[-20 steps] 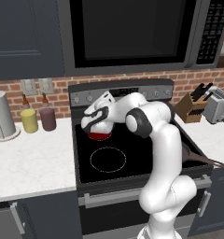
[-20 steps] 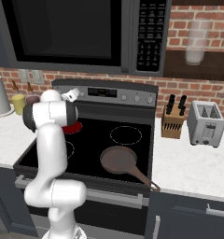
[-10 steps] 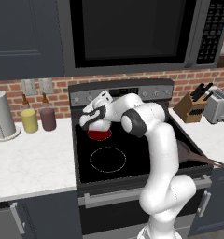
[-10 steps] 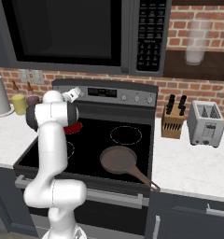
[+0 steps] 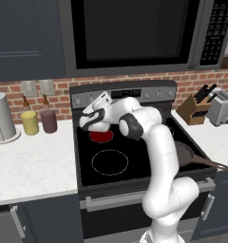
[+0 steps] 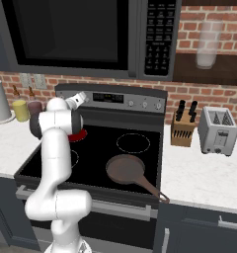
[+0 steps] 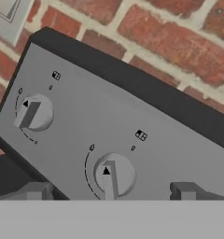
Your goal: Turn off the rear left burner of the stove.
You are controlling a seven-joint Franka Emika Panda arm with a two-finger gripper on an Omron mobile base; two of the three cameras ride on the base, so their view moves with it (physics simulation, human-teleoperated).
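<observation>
The rear left burner glows red on the stove, just below the grey control panel. Risk: two knobs sit close together; the gripper may seat on the wrong one or slip. Its jaws stand fully apart, empty, straddling the nearer knob without contact.

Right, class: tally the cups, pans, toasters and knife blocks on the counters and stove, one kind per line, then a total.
Cups: 0
Pans: 1
Toasters: 1
Knife blocks: 1
Total: 3
</observation>
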